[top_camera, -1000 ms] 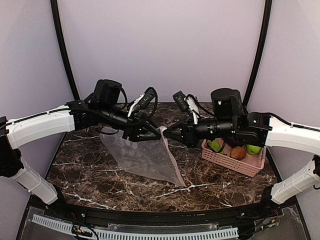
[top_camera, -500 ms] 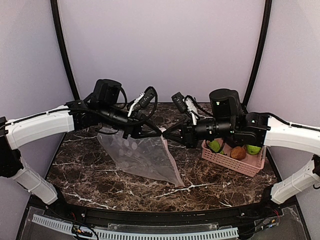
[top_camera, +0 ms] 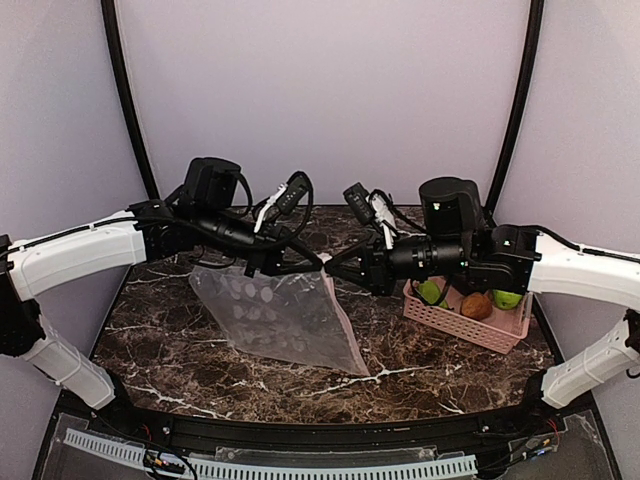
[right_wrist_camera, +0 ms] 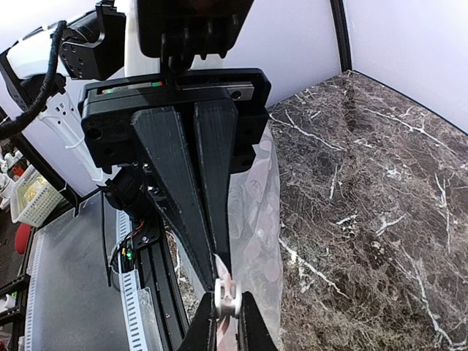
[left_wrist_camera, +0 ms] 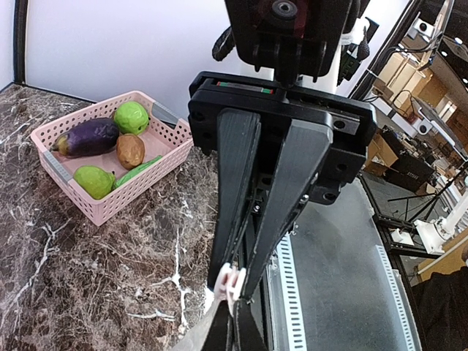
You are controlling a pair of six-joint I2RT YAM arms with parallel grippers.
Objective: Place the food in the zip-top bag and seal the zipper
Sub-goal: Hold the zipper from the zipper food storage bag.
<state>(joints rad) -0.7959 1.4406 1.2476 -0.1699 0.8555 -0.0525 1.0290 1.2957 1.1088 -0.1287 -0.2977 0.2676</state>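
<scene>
Left gripper (top_camera: 316,264) and right gripper (top_camera: 332,268) meet tip to tip above the worktop (top_camera: 200,370). Each has its jaws pressed together, pinching the zipper (top_camera: 343,325) at the upper corner of the bag (top_camera: 270,315). In the right wrist view the white slider (right_wrist_camera: 227,298) sits between the two sets of tips. The bag, clear with white dots, hangs slanting from this corner towards the left arm, its pink edge running down to the near corner on the worktop. The food lies well apart in the pink basket (left_wrist_camera: 110,208) on the right: eggplant (left_wrist_camera: 88,137), round green fruit (left_wrist_camera: 131,117), potato (left_wrist_camera: 130,150), pear (left_wrist_camera: 93,180) and cucumber (left_wrist_camera: 140,170). None of it is in the bag.
</scene>
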